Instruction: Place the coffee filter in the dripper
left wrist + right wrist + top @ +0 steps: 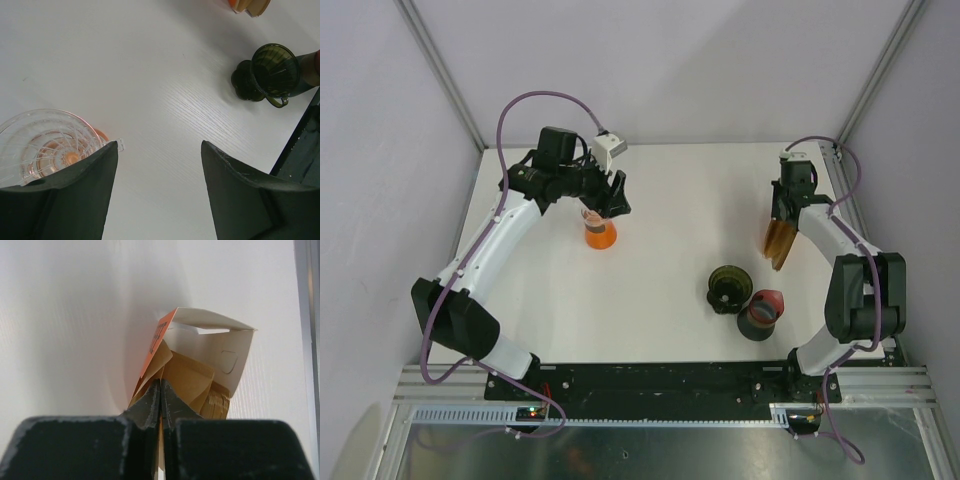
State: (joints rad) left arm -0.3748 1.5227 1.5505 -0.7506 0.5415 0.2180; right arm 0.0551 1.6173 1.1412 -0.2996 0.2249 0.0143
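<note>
In the right wrist view my right gripper [160,384] is shut on a brown paper coffee filter [187,375], pinching its edge where it sticks out of an open white and orange filter box [227,347]. From above, that gripper [782,228] sits at the back right over the brown filters [779,248]. A clear dripper [599,232] on an orange base stands at the back left. My left gripper [611,198] hovers open just over it, with nothing between its fingers. In the left wrist view the clear dripper [45,142] lies beside the left finger of the gripper [160,146].
A dark green dripper [728,288] stands right of centre, also visible as the green dripper [275,70] in the left wrist view. A dark cup with a red rim [761,313] sits beside it. Frame posts and the table's right edge run close to the filter box.
</note>
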